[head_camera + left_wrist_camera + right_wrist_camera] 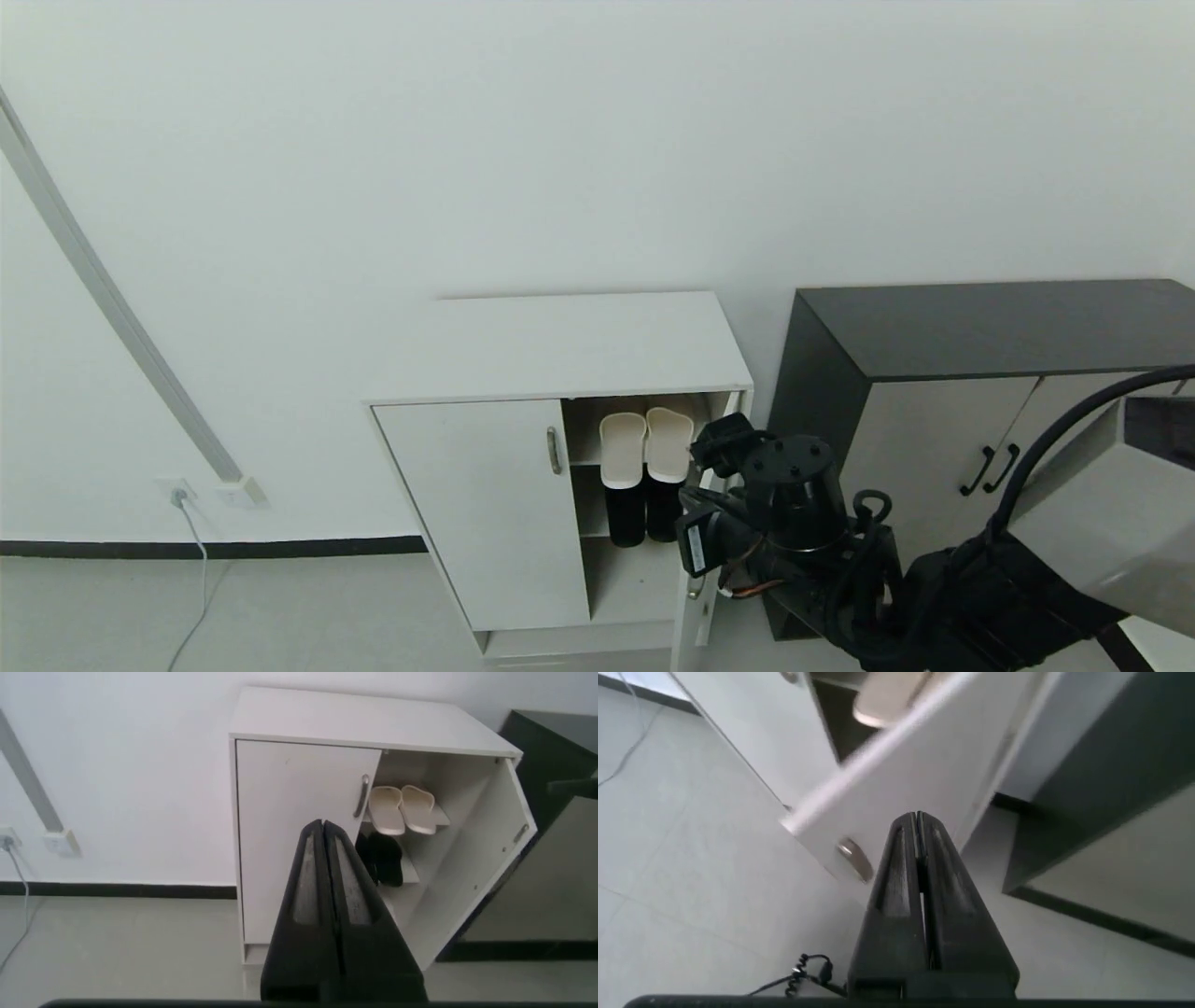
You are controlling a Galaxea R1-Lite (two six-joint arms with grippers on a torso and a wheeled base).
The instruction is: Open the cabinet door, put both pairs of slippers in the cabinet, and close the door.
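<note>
The white cabinet (560, 345) stands against the wall with its left door (485, 513) closed and its right door (698, 597) swung open. A cream pair of slippers (646, 446) stands on the upper shelf and a black pair (642, 509) on the shelf below. My right gripper (714, 450) is at the open door's outer side; in the right wrist view the gripper (918, 823) is shut and empty, close to the door panel (915, 775) above its handle (851, 857). My left gripper (323, 829) is shut and empty, some way in front of the cabinet (308, 784); cream slippers (408, 807) and black slippers (381, 859) show inside.
A dark cabinet (980, 373) with grey doors stands right beside the white one, close behind the open door. A wall socket with a hanging cable (182, 499) is at the left. Bare tiled floor (233, 616) lies in front of the cabinet.
</note>
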